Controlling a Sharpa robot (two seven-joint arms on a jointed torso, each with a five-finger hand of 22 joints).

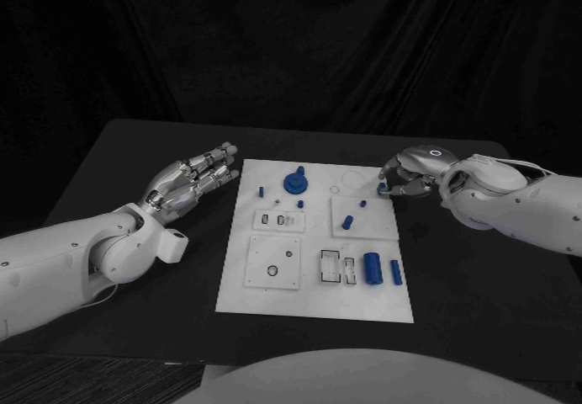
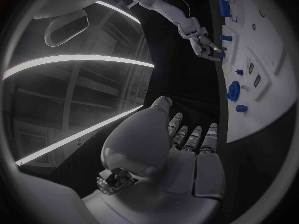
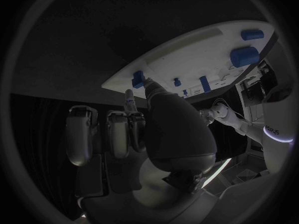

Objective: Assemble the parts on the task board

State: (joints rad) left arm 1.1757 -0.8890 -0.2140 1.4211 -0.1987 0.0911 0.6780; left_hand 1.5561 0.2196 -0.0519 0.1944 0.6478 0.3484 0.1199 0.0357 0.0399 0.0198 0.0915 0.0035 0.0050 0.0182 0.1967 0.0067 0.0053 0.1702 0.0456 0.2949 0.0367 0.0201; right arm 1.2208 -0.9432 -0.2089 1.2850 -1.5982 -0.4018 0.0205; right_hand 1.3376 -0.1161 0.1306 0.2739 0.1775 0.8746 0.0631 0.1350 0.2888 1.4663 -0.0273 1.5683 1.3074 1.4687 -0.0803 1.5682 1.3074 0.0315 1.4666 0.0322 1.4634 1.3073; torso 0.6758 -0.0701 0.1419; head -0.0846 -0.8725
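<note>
The white task board [image 1: 261, 299] lies in the middle of the table. On it are a large round blue part [image 1: 295, 181], a blue cylinder [image 1: 373, 269], a slim blue bar [image 1: 395, 271] and several small blue pegs, one of them mid-board [image 1: 347, 222]. My right hand [image 1: 408, 175] is curled over the board's far right corner. Its thumb and a finger are around a small blue part [image 3: 138, 78] at the board's edge [image 3: 187, 55]; that part [image 1: 383, 187] peeks out under the fingers. My left hand [image 1: 192, 181] hovers beside the board's left edge, fingers stretched out and holding nothing [image 2: 181, 149].
The board carries raised white plates with slots and holes: one at the near left [image 1: 272, 263], one with two slots [image 1: 279, 220], and a slotted holder [image 1: 338, 267]. The black table [image 1: 485, 303] runs around the board on all sides.
</note>
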